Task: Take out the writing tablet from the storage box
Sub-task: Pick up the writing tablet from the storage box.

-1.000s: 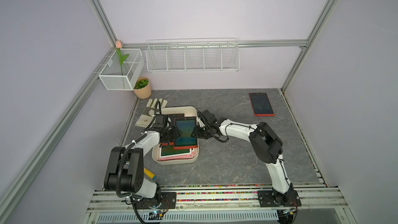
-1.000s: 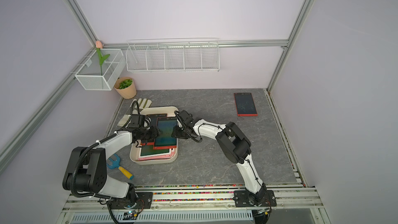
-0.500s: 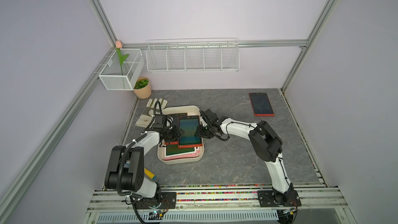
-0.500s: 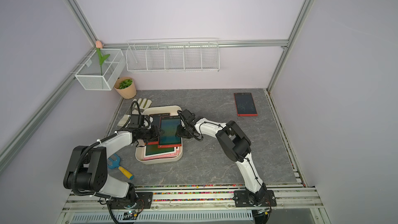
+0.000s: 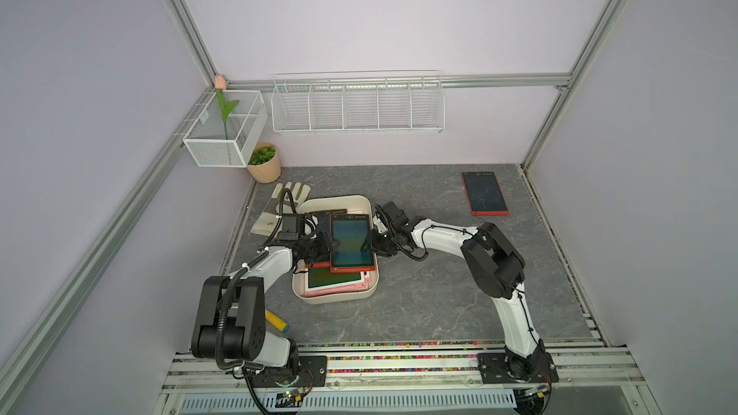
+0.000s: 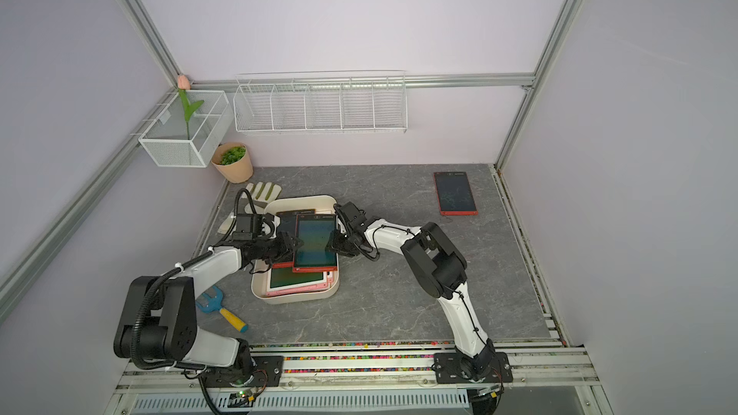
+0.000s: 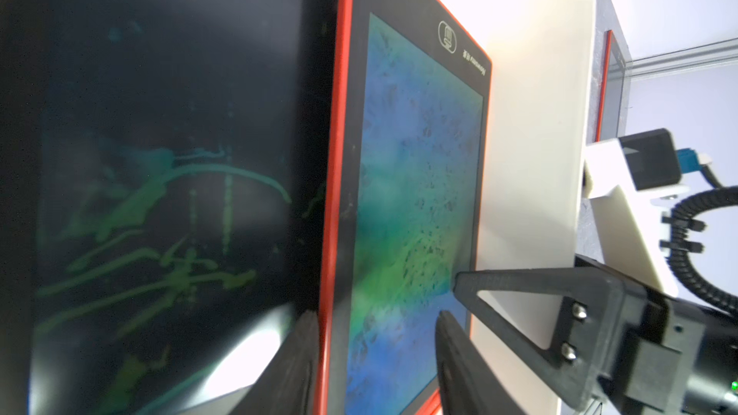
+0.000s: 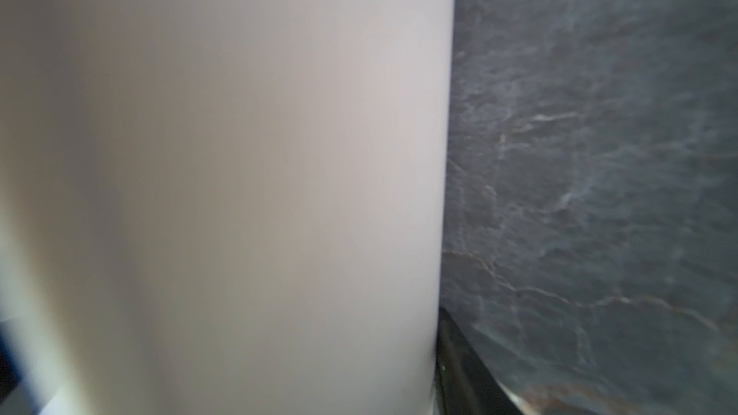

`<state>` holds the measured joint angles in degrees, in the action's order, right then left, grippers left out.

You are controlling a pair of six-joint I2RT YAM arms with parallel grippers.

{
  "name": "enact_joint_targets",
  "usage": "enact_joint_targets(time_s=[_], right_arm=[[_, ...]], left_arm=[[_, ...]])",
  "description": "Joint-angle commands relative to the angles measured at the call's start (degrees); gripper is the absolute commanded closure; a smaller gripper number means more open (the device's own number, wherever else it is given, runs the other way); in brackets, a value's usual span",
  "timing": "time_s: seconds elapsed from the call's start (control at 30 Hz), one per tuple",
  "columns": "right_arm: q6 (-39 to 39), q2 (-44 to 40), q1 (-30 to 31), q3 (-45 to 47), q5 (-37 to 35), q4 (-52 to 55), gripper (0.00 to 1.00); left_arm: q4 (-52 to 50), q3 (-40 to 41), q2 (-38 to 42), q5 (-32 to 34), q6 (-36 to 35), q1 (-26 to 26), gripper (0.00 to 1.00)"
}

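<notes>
Well, the grey marbled bench sits boxed in by pale lilac walls. A long white wire basket hangs on the far wall, and a second red tablet lies far right. Left of centre stands the cream plastic storage box. The red-framed writing tablet lies on top of the stack of tablets inside. The right pincer grasps the box's right wall. The left pincer straddles the tablet's left edge; whether clenched, I cannot tell.
</notes>
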<state>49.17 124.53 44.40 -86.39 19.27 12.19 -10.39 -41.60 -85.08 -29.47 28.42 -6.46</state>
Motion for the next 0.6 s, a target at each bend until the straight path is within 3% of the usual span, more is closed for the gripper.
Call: enact_joint_targets(time_s=[0.0,0.17,0.57], right_arm=[[2.56,-0.65,2.84,0.52,8.06,-14.44,0.52],[3.93,-1.21,2.53,1.59,9.75,-17.81,0.52],[6.57,-1.14,2.27,2.87,13.37,-23.89,0.52]], left_arm=[[3.99,0.74,-1.32,-14.72,1.11,-2.95,0.56],[7.0,1.61,-0.69,-16.76,2.33,-2.95,0.62],[12.6,3.23,0.94,-20.12,4.99,-2.95,0.63]])
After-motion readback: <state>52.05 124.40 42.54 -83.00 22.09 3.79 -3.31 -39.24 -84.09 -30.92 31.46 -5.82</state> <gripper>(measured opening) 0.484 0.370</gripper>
